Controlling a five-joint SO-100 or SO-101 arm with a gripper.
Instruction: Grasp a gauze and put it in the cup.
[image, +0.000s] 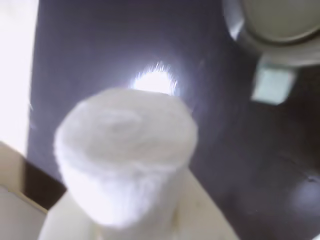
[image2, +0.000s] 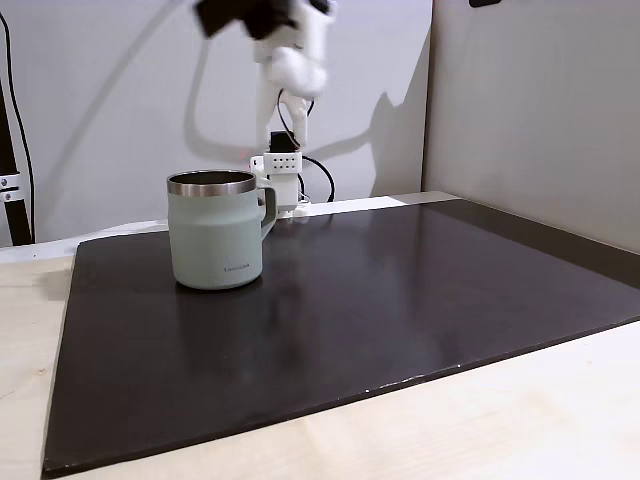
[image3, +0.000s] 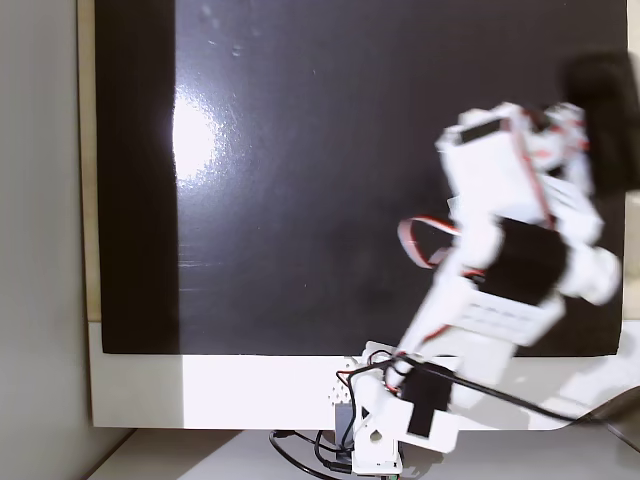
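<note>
In the wrist view the gauze (image: 125, 150), a stubby white fabric roll, sits close to the lens between my pale fingers (image: 205, 215). My gripper (image: 125, 205) is shut on it. The cup (image: 280, 25), a pale grey-green mug, shows its rim and handle at the top right, on the dark mat below me. In a fixed view the cup (image2: 216, 230) stands upright on the mat's left part. My blurred gripper (image2: 298, 65) hangs high above and to the right of it. There the roll cannot be told from the white gripper parts.
A dark glossy mat (image2: 400, 300) covers most of the light wooden table (image2: 500, 430). My arm's base (image2: 282, 180) stands behind the cup at the mat's far edge. From above, my blurred arm (image3: 510, 240) reaches over the mat's right side.
</note>
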